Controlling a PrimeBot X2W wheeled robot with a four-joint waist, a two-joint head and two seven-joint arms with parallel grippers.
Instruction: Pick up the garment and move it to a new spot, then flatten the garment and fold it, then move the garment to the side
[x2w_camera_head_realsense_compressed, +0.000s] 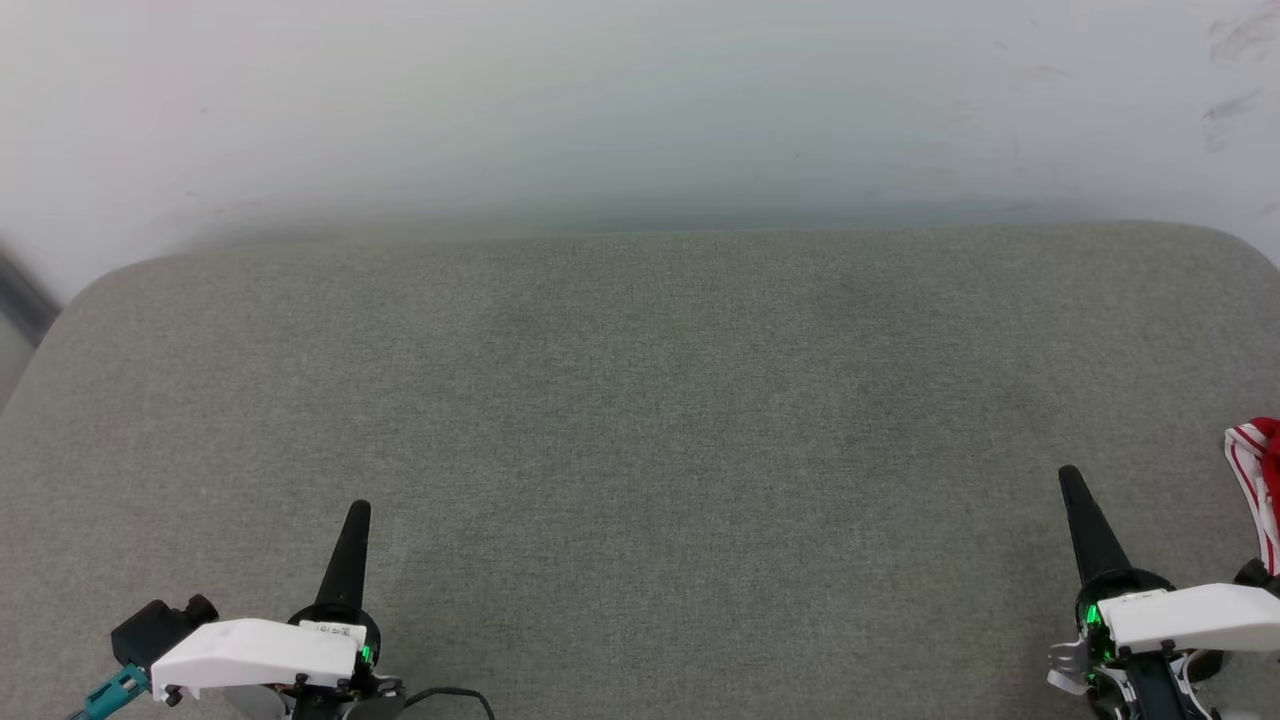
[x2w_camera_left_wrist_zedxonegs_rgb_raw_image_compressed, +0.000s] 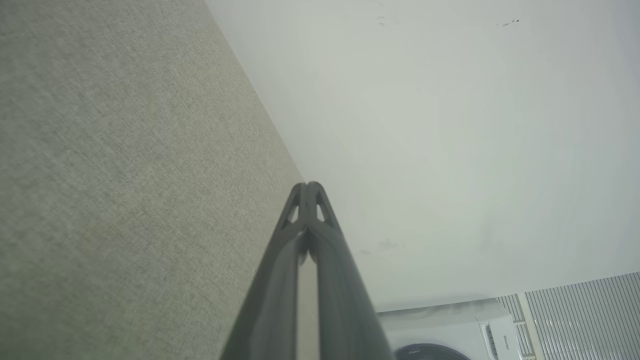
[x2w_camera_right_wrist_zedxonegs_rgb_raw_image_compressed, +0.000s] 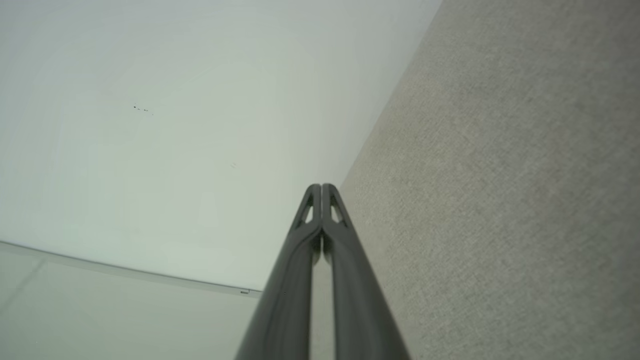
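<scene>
A small part of the garment (x2w_camera_head_realsense_compressed: 1258, 480), red with red-and-white striped trim, shows at the right edge of the head view on the grey fabric surface (x2w_camera_head_realsense_compressed: 640, 430); the rest is cut off by the frame. My right gripper (x2w_camera_head_realsense_compressed: 1069, 476) is shut and empty, its tip left of the garment and apart from it. At the lower left my left gripper (x2w_camera_head_realsense_compressed: 359, 510) is shut and empty, far from the garment. The left wrist view shows the left gripper (x2w_camera_left_wrist_zedxonegs_rgb_raw_image_compressed: 310, 186) with fingers pressed together; the right wrist view shows the same of the right gripper (x2w_camera_right_wrist_zedxonegs_rgb_raw_image_compressed: 321, 187).
A white wall (x2w_camera_head_realsense_compressed: 640, 100) rises right behind the grey surface's far edge. The surface's corners are rounded at the far left and far right. A white washing machine (x2w_camera_left_wrist_zedxonegs_rgb_raw_image_compressed: 450, 330) stands beyond the surface in the left wrist view.
</scene>
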